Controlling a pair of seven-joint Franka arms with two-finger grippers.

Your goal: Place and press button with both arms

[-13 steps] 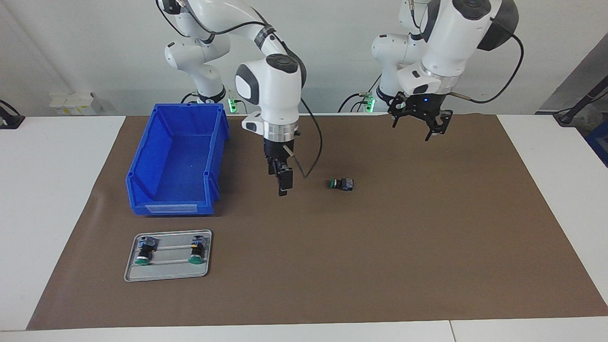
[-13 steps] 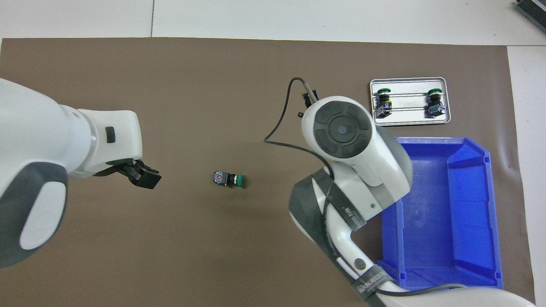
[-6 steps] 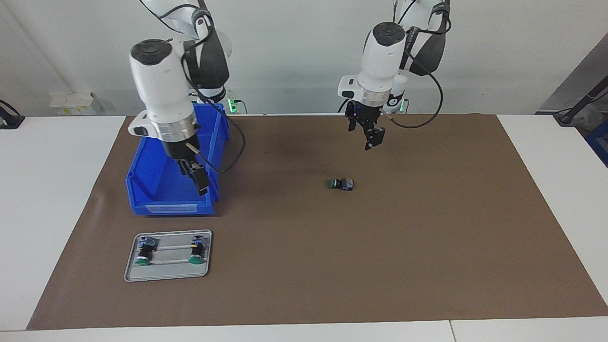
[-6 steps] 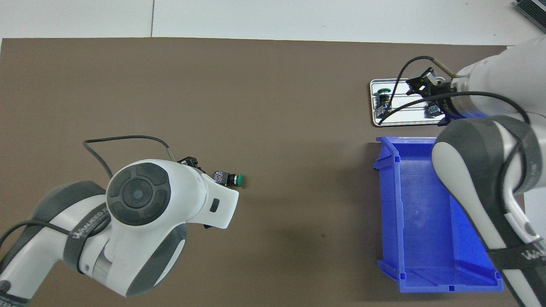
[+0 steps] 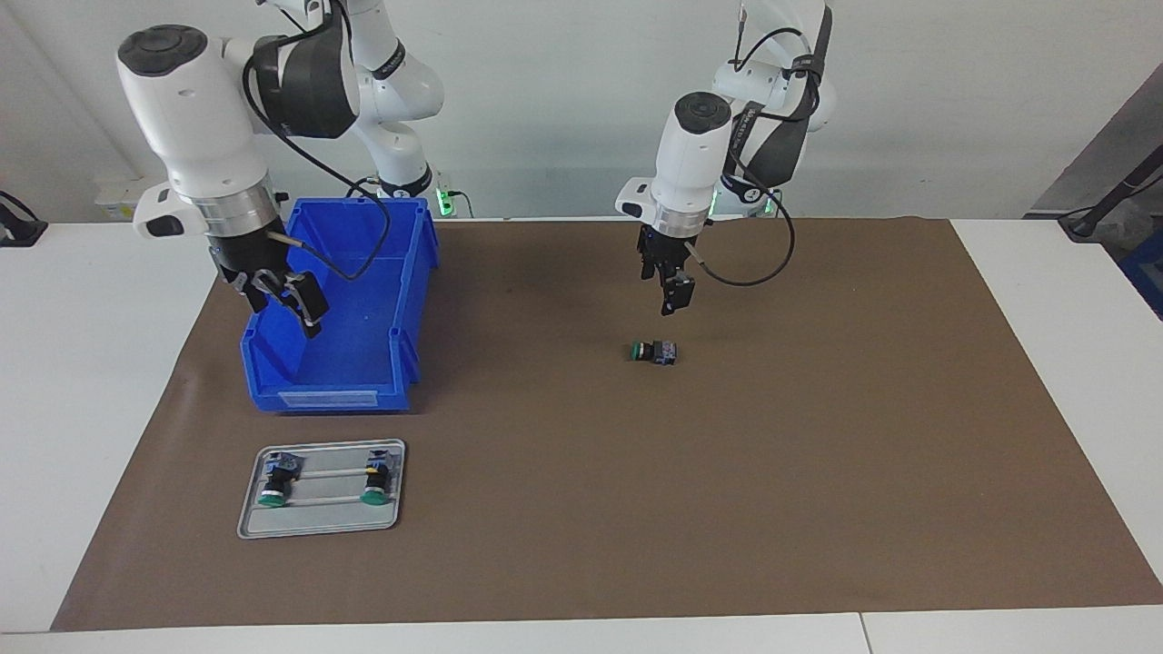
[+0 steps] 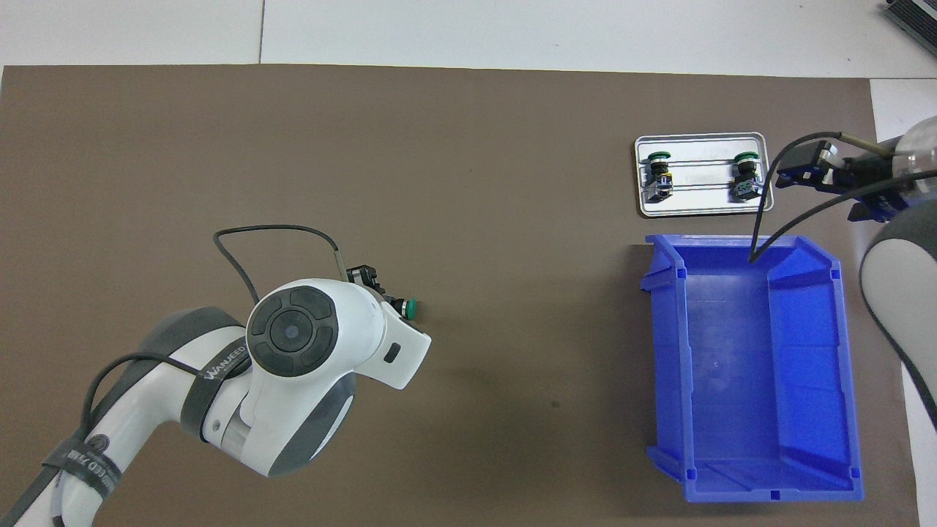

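The button (image 5: 654, 351) lies on its side in the middle of the brown mat (image 5: 727, 500). It has a green cap, a black body and a blue-grey rear block. My left gripper (image 5: 668, 295) hangs a short way above it, pointing down, not touching it. In the overhead view the left arm covers most of the button, so only its green cap (image 6: 411, 308) shows beside the left gripper (image 6: 366, 278). My right gripper (image 5: 289, 304) is open and holds nothing. It hangs over the blue bin's (image 5: 327, 398) outer wall at the right arm's end, and shows beside the tray as the right gripper (image 6: 801, 168).
A grey metal tray (image 5: 318, 520) carrying two similar green-capped buttons lies farther from the robots than the bin. From above, the tray (image 6: 699, 203) sits just past the open blue bin (image 6: 670, 351). The mat covers most of the white table.
The left arm swung in from its end of the table and came down over the button. The right arm swung away from the middle, across the bin to its outer wall.
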